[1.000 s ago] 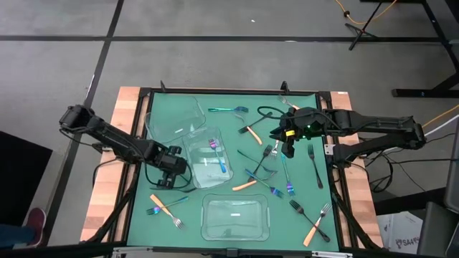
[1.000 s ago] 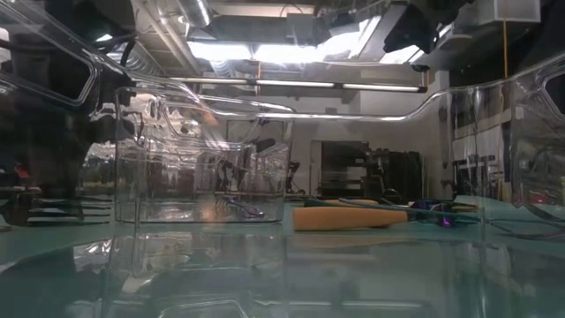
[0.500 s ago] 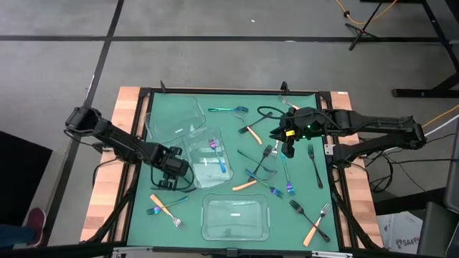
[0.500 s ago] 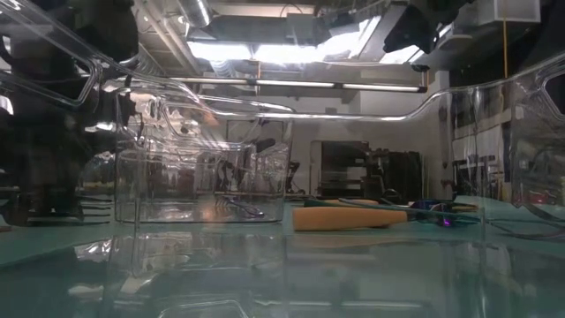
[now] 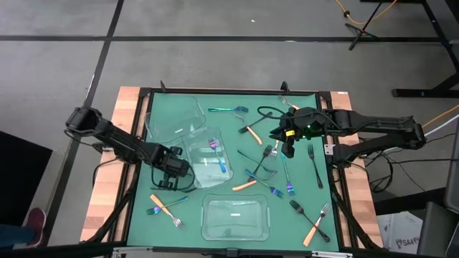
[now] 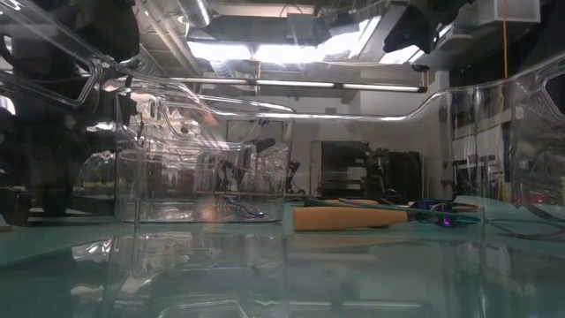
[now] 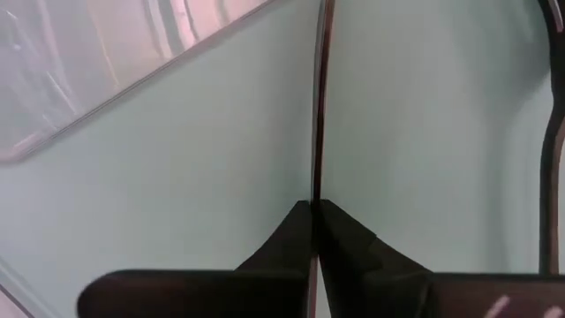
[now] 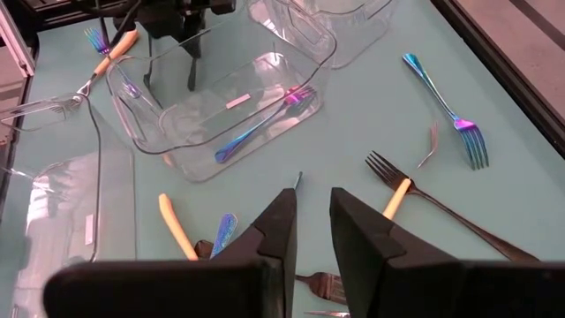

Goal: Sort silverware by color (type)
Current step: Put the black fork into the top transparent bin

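Note:
My left gripper (image 5: pixel 169 183) points down at the green mat just left of the middle clear container (image 5: pixel 192 169), shut on a slim black utensil (image 7: pixel 318 106) that lies on the mat. My right gripper (image 5: pixel 288 150) hangs open by a narrow gap (image 8: pixel 313 216) above a pile of loose silverware (image 5: pixel 269 161) at the right, with nothing between its fingers. One iridescent utensil lies in the middle container. Black, iridescent and orange-handled forks are scattered flat on the mat. My left gripper pinches the thin black utensil (image 7: pixel 316 190) between its two fingertips, coming from above and pointing down. The fingers close across its width. The utensil runs on past the fingertips along the mat; which end they have cannot be told.
A second clear container (image 5: pixel 172 118) stands at the far left and a third (image 5: pixel 235 218) at the near edge. An orange-handled fork (image 5: pixel 159 203) and an iridescent one (image 5: pixel 163 209) lie near my left gripper. A dark cable (image 7: pixel 552 177) curves beside it.
My left arm has sunk a little toward the mat beside the middle container; in the low view its dark bulk now fills more of the left side. My right arm has kept still.

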Controlling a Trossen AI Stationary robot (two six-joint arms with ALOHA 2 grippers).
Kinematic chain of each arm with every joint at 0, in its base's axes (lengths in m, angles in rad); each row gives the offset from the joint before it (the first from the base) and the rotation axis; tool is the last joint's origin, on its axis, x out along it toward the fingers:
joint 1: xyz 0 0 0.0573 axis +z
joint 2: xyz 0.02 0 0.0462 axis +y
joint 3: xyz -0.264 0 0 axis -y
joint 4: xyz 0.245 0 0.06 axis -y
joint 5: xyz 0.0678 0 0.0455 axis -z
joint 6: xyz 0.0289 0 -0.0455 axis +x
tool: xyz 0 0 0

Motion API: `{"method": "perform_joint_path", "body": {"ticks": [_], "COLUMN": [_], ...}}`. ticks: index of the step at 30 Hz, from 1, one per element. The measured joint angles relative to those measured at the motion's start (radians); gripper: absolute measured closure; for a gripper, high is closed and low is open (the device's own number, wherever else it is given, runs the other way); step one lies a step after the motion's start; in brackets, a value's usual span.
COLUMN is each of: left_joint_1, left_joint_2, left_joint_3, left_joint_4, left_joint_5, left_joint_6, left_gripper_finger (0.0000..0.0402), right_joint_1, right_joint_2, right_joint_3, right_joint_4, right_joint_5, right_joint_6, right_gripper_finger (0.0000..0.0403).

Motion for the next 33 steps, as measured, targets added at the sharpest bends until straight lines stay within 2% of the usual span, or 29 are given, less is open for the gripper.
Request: {"method": "perform_joint_path", "body": {"ticks": [22, 28, 33], "left_joint_1": [-0.05, -0.021, 0.071], "left_joint_2": [0.0, -0.001, -0.001], "left_joint_3": [0.462, 0.576, 0.625], "left_joint_4": [-0.468, -0.504, -0.51], "left_joint_5": [0.0, -0.114, -0.207], "left_joint_6": [0.0, 0.0, 0.014], "left_gripper_finger": [0.04, 0.04, 0.0398], "right_joint_1": [0.0, 0.0, 0.0], "right_joint_2": [0.0, 0.0, 0.0], "right_joint_3": [0.0, 0.0, 0.0], "right_joint_4": [0.0, 0.0, 0.0], "right_joint_5": [0.0, 0.0, 0.0], "right_joint_6": [0.0, 0.0, 0.0], "right_gripper_finger": [0.0339, 0.0339, 0.0339]}}
